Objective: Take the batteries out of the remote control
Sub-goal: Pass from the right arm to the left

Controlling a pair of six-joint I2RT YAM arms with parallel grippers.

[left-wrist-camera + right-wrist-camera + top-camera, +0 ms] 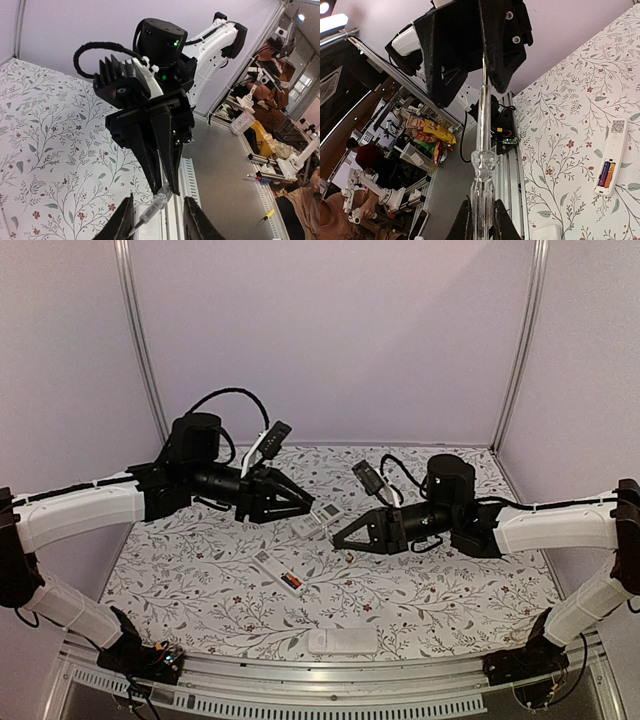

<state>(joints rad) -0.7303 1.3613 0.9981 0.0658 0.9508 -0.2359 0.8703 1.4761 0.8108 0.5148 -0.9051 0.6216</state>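
Mid-frame, right tool point(337, 539) is clenched on the clear stick point(483, 161), can't tell if left tool point(307, 502) grips it yet, so an early release would drop it onto the desk point(200, 575).

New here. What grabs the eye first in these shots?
Two black claws meet nose to nose above the flowered table. The right claw grips a clear-handled tool, whose far tip sits inside the open left claw. On the table lies a white remote, back cover off, with batteries showing in the open bay.
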